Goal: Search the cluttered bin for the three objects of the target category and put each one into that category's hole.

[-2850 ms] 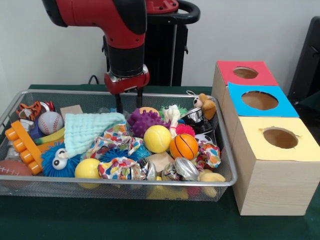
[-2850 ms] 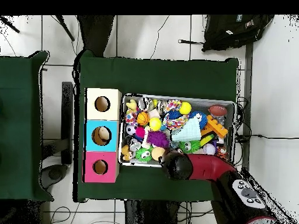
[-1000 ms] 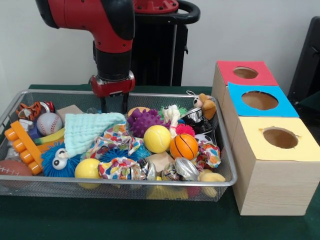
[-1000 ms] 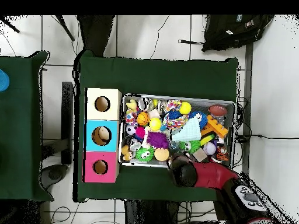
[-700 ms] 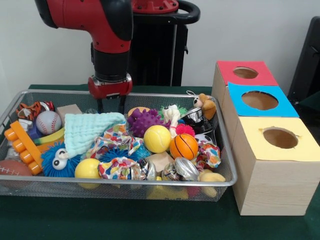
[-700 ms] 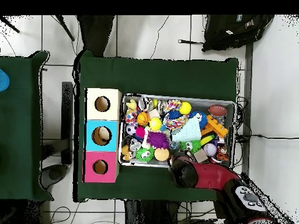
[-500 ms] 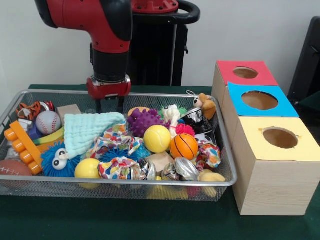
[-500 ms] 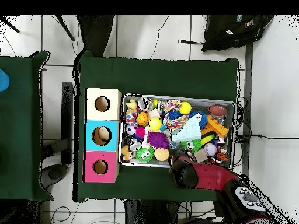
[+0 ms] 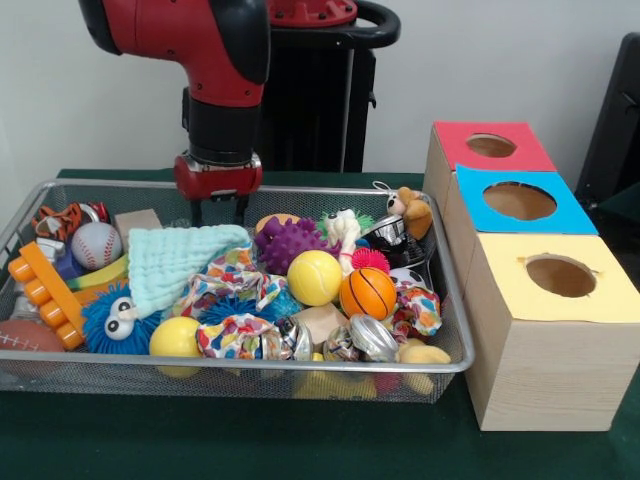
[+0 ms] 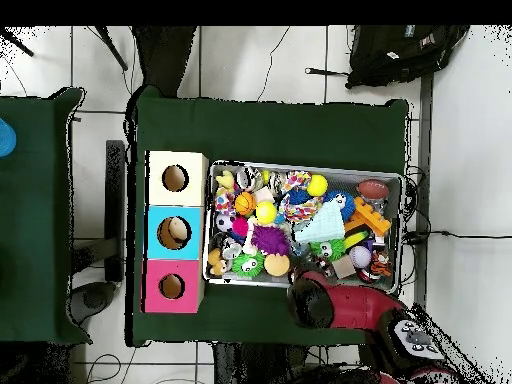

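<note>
The wire bin (image 9: 452, 300) is full of toys, and beside it stand three boxes, red (image 9: 489, 146), blue (image 9: 517, 200) and yellow (image 9: 557, 275), one hole each; from above the blue hole seems to hold something pale, so I judge at most one drop done and most of the sorting left. The gripper (image 9: 219, 212) hangs over the bin's far edge, its two fingers almost fully open and holding nothing. Among the smaller things I count two yellow balls (image 9: 314, 277), one orange basketball (image 9: 368, 293) and one baseball (image 9: 101, 245); which category is wanted cannot be told.
</note>
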Controlling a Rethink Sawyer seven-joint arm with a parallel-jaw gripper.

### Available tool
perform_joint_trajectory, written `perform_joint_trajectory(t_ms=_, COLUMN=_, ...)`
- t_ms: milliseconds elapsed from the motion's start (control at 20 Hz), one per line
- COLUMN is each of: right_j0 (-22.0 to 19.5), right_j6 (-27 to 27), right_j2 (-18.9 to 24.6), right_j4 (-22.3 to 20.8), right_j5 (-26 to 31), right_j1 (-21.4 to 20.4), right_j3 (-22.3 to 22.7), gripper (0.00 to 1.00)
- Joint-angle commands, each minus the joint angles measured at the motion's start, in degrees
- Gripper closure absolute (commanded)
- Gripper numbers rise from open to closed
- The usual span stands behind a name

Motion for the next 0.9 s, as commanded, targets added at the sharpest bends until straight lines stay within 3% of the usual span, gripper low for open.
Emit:
perform_joint_trajectory(t_ms=50, right_j0=-1.15, right_j6=9.71, right_j2=-1.00, right_j4=0.48, right_j5=-3.46, right_j1=13.00, right_j3=-9.34, gripper=1.00)
perform_joint_trajectory(t_ms=300, right_j0=-1.48, right_j6=9.92, right_j2=-0.83, right_j4=1.60, right_j5=-2.55, right_j1=12.99, right_j3=-9.03, gripper=1.00)
perform_joint_trajectory(t_ms=500, right_j0=1.24, right_j6=10.58, right_j2=-3.56, right_j4=3.21, right_j5=-1.45, right_j1=12.42, right_j3=-8.27, gripper=1.00)
perform_joint_trajectory(t_ms=900, right_j0=0.83, right_j6=9.69, right_j2=-2.52, right_j4=3.19, right_j5=1.82, right_j1=7.60, right_j3=-4.59, gripper=1.00)
